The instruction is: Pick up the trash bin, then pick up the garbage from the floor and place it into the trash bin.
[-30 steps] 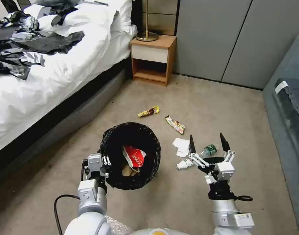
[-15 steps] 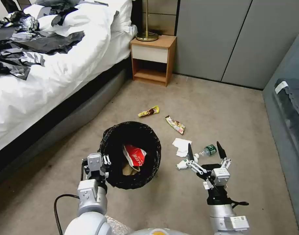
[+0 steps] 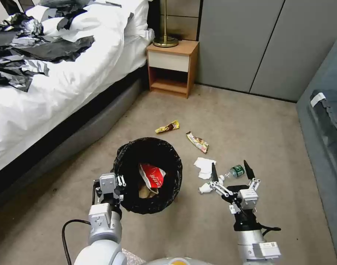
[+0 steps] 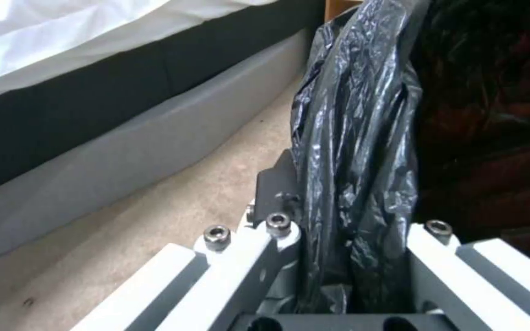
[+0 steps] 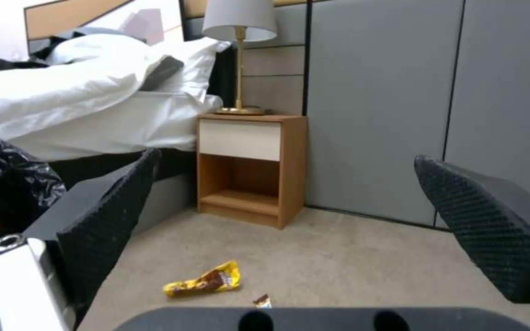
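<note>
Glossy, crinkled black plastic lines the trash bin (image 3: 148, 175) — matt beige carpet (image 3: 249, 125), wood-grain nightstand (image 3: 172, 68).

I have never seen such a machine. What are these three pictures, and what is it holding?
It is a wheeled robot with two arms. One picture looks down from its head; the others come from cameras on its wrists. The left gripper is shut on the rim of the trash bin, which already holds a red wrapper. The right gripper is open above a green-labelled bottle. Tissues and two snack wrappers lie on the carpet.
</note>
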`<state>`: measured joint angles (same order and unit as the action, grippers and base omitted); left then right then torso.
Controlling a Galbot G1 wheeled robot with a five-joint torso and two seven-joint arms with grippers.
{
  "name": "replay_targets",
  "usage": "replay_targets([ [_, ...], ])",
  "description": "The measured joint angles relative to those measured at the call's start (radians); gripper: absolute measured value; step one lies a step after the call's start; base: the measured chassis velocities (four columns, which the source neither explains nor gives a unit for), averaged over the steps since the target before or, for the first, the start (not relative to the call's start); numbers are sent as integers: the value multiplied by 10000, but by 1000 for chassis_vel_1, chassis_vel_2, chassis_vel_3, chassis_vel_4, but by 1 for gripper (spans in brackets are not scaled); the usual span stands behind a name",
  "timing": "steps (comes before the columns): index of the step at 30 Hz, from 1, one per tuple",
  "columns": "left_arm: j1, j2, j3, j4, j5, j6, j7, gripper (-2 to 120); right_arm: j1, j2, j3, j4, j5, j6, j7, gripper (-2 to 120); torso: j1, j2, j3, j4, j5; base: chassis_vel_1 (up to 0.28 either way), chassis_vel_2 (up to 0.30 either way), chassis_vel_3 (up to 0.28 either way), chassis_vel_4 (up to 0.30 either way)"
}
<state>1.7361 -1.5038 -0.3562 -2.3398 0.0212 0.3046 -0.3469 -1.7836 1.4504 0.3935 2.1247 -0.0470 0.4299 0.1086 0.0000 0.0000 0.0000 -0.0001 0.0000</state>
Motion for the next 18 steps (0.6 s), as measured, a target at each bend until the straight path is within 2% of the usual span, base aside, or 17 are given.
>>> replay_targets([
  [12,-63,-23,-15,131,-2,0,0,1,122,-15,66,-211,-21,-33,109,100,2,0,1,0,-2,-219,223,214,-222],
  [18,-66,-52,3,147,4,-2,2,1,219,-1,50,-278,70,104,142,100,3,0,3,2,0,-145,136,112,-120],
])
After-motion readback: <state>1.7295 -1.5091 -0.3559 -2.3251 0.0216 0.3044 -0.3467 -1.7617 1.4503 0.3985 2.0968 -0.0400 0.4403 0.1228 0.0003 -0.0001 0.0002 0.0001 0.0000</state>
